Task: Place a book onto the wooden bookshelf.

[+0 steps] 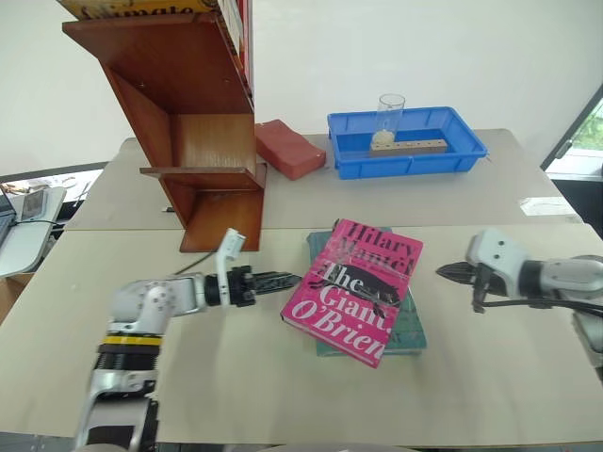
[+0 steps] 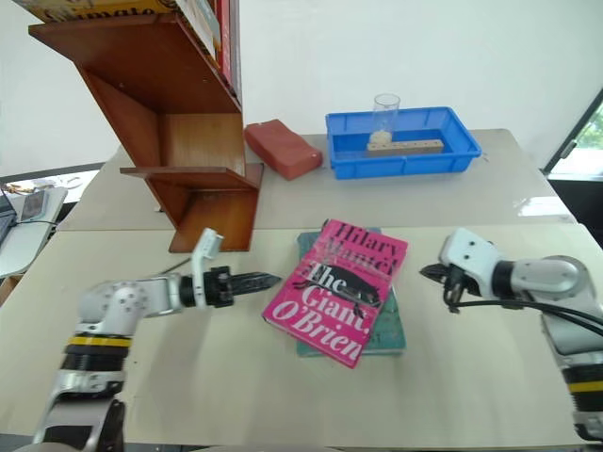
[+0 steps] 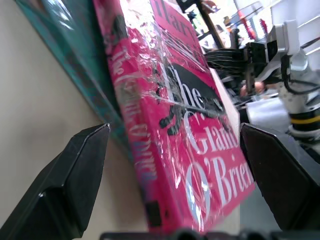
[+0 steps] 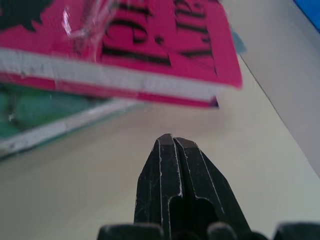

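Observation:
The pink book [image 1: 353,287] lies flat and askew on top of a teal book [image 1: 411,331] in the middle of the near table. My left gripper [image 1: 294,278] points level at the pink book's left edge. In the left wrist view its fingers [image 3: 80,170] stand open and wide apart, with the book's spine [image 3: 145,150] just ahead between them. My right gripper [image 1: 447,272] hovers a short way off the book's right edge, apart from it, its fingertips [image 4: 172,141] shut with nothing between them. The wooden bookshelf [image 1: 203,141] stands at the far left of the back table.
A blue tray [image 1: 405,165] at the back holds a clear glass [image 1: 390,113] and a wooden block [image 1: 410,146]. A red block [image 1: 289,149] lies between the tray and the shelf. Books stand on the shelf's top level [image 1: 236,28].

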`<control>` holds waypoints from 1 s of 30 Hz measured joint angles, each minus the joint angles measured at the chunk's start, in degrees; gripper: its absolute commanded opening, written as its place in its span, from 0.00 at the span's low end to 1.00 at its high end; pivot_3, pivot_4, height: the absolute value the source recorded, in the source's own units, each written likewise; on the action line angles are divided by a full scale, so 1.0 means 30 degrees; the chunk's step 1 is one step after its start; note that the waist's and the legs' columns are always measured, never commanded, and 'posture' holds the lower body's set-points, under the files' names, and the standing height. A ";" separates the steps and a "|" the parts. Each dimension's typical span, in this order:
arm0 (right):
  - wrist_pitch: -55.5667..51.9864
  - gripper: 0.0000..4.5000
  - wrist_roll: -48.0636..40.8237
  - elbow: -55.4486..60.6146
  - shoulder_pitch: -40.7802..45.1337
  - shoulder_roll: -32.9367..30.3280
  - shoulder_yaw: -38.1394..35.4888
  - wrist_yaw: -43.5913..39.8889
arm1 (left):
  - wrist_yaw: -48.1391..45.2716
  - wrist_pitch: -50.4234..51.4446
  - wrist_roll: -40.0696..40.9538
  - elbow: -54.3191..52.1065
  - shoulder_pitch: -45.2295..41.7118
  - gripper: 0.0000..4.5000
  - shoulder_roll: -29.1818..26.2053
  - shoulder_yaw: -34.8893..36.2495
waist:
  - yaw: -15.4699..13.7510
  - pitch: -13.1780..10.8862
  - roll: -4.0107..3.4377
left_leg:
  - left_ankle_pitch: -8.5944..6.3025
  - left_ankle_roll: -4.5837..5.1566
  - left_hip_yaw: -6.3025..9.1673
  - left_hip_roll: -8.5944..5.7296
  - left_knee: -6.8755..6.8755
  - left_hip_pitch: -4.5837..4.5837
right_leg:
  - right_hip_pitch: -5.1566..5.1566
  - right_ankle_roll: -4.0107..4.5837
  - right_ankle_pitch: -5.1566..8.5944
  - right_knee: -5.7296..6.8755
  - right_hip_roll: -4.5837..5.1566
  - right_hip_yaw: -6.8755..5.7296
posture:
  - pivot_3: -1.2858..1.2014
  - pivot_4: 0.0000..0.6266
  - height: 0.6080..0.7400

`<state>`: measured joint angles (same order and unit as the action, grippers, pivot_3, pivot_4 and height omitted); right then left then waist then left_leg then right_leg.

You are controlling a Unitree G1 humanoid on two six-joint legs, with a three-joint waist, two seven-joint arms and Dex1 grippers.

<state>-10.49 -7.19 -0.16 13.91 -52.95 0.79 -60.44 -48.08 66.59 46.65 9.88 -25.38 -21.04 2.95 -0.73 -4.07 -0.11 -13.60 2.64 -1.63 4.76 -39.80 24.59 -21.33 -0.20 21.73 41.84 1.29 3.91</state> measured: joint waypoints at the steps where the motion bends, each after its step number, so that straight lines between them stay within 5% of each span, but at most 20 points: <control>1: 0.0113 0.00 0.0134 -0.0197 0.0251 0.0237 0.0274 0.0000 | 0.0126 0.0000 -0.0067 0.0386 -0.0134 1.00 0.0141 -0.0030 | 0.0004 -0.0001 0.0000 | 0.0000 0.0000 0.0002 0.0000 0.0000 0.0006 | 0.0000 0.0001 -0.0001 -0.0010 -0.0002 0.0000 | 0.52 0.24 0.22; 17: 0.0861 0.00 0.0466 -0.1130 0.2518 0.3574 0.2334 -0.0696 | 0.0842 -0.0020 -0.0548 0.0509 0.0572 1.00 0.1163 0.0582 | 0.0004 -0.0004 -0.0002 | 0.0023 -0.0041 0.0030 -0.0007 0.0008 -0.0008 | 0.0047 0.0002 -0.0002 -0.0042 0.0002 -0.0007 | 0.52 0.24 0.22; 25: 0.0843 0.00 0.0442 -0.0834 0.2510 0.3660 0.2425 -0.0902 | 0.1146 0.0111 0.0111 -0.1505 0.1578 0.21 0.1206 0.1403 | -0.0013 -0.0006 -0.0003 | 0.0022 -0.0044 0.0032 -0.0008 0.0013 0.0000 | 0.0050 0.0002 -0.0002 -0.0058 0.0005 -0.0006 | 0.52 0.24 0.22; 30: -0.0092 0.00 -0.0572 0.0837 0.2305 0.2527 0.1506 -0.1279 | 0.1102 -0.0249 0.0260 -0.3452 0.1865 0.16 0.0900 0.1446 | -0.0030 -0.0030 -0.0014 | 0.0023 -0.0046 0.0034 -0.0009 0.0017 0.0013 | 0.0052 0.0002 -0.0002 -0.0073 0.0006 -0.0006 | 0.52 0.24 0.22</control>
<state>-10.77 -8.91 2.35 20.83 -45.37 5.31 -64.27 -44.77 65.84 47.43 -0.48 -19.78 -18.34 7.28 -0.81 -4.16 -0.15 -13.53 2.50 -1.53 4.73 -39.75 24.63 -21.17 -0.19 21.73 41.62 1.31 3.89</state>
